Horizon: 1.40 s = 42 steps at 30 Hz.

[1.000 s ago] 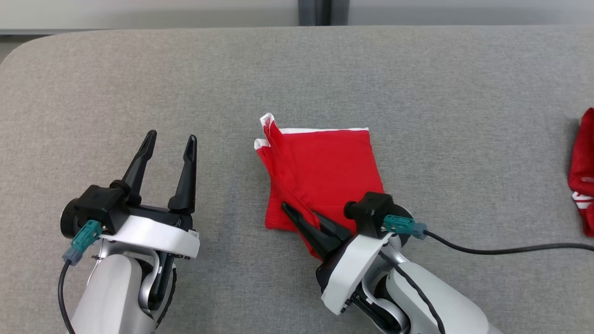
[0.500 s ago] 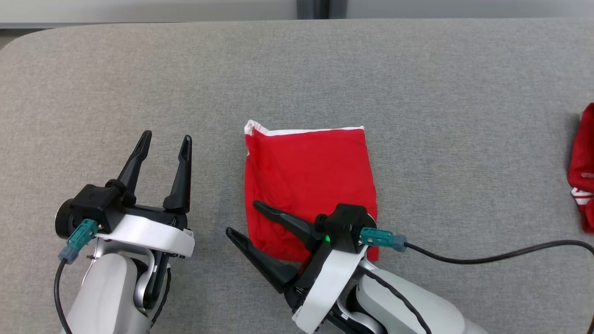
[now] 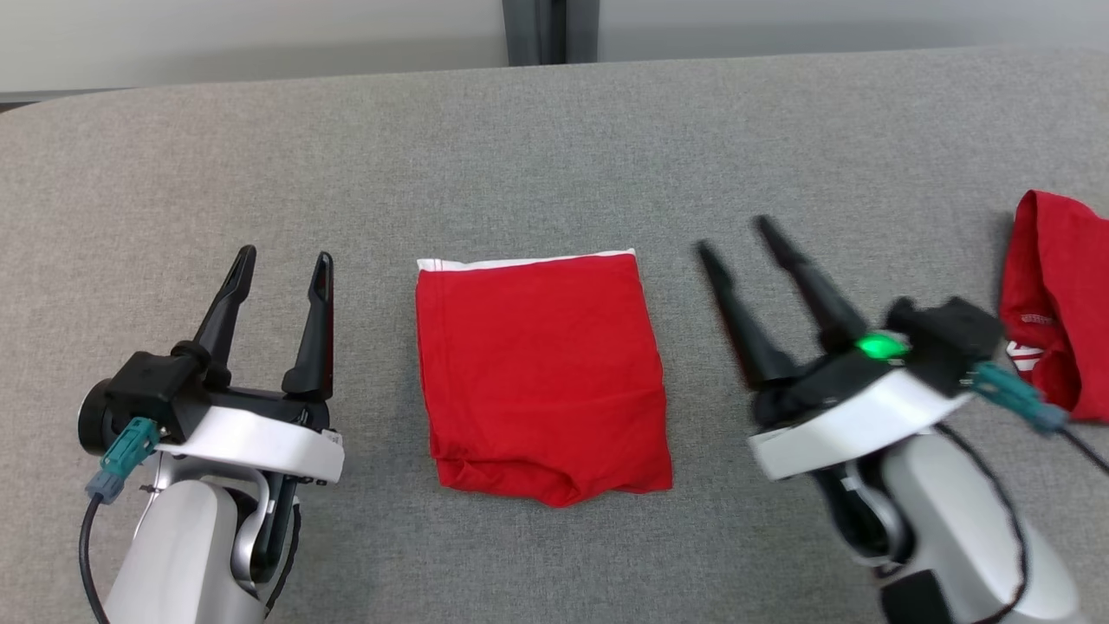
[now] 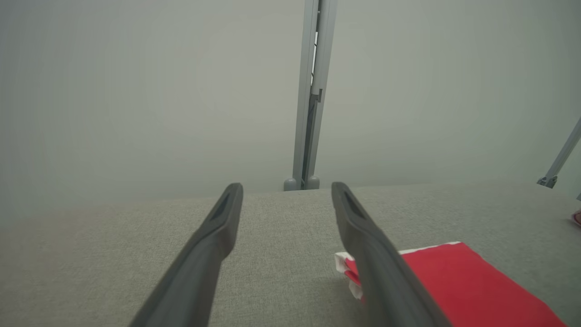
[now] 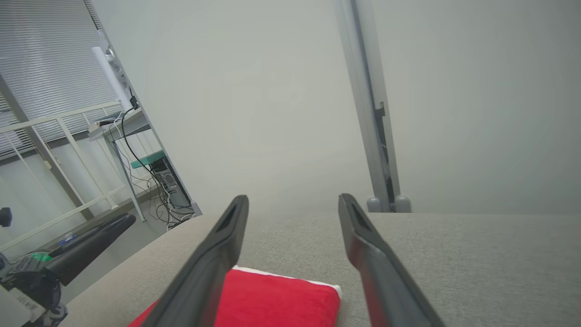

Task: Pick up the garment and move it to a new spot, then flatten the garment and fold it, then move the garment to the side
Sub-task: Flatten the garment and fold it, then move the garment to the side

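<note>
**Garment (image 3: 541, 377) folded; side move left to do**

The garment lies on the grey counter (image 3: 554, 130) as a neat red rectangle, midway between the two arms. A white hem runs along its far edge, and its near edge is a slightly rumpled fold. It looks flat and several layers thick, so I judge the pick-up, the flattening and the folding to be done.

The left pincer (image 3: 285, 255) hangs to the left of the garment with its fingers apart and nothing between them, clear of the cloth. The right pincer (image 3: 733, 236) is to the right of it, also spread wide and empty. It is a little blurred, and a green light shows near its wrist. Neither pincer touches the garment.

By my reading, what remains is the last step: taking the folded pile to the side. For that a pincer would have to close on an edge without letting the layers spill open. A second red cloth (image 3: 1053, 295) lies at the right edge of the counter. That may be where finished pieces go, though this cannot be told for sure.
</note>
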Tool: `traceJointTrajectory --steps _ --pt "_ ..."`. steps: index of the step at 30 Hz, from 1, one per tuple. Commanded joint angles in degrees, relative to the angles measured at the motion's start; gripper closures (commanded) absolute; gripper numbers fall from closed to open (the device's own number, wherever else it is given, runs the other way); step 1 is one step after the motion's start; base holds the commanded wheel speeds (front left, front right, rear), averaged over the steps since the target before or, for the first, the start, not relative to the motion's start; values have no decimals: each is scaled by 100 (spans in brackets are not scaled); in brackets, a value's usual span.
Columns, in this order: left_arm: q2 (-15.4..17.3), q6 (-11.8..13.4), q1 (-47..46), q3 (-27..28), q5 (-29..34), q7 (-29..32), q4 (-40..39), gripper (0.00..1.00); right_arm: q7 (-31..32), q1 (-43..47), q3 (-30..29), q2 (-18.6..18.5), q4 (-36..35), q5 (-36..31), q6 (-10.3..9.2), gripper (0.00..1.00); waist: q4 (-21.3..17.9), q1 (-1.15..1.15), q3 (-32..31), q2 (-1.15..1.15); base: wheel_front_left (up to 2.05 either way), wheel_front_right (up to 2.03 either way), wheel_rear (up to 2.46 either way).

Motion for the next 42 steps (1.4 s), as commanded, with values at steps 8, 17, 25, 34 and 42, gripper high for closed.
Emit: traceJointTrajectory --steps 8,17,25,34,42 --pt "83 88 144 26 -62 29 -106 0 238 825 -1718 -234 121 -876 1 0 11 0 -108 0 0 0 0" --pt "168 133 304 -32 -43 99 -157 0 539 1313 -2495 -22 12 -1246 1 0 -2 0 -190 0 0 0 0" --pt "191 161 339 -104 -32 156 -217 0 636 1399 -2576 52 -54 -1290 1 0 14 0 -211 0 0 0 0" --pt "191 172 293 -189 -51 166 -214 0 801 1224 -2562 1 -146 -1303 1 0 134 0 -174 0 0 0 0" --pt "69 150 158 -312 -82 117 -148 0 1493 638 -1430 -118 260 -1140 1 0 519 0 26 0 0 0 0"
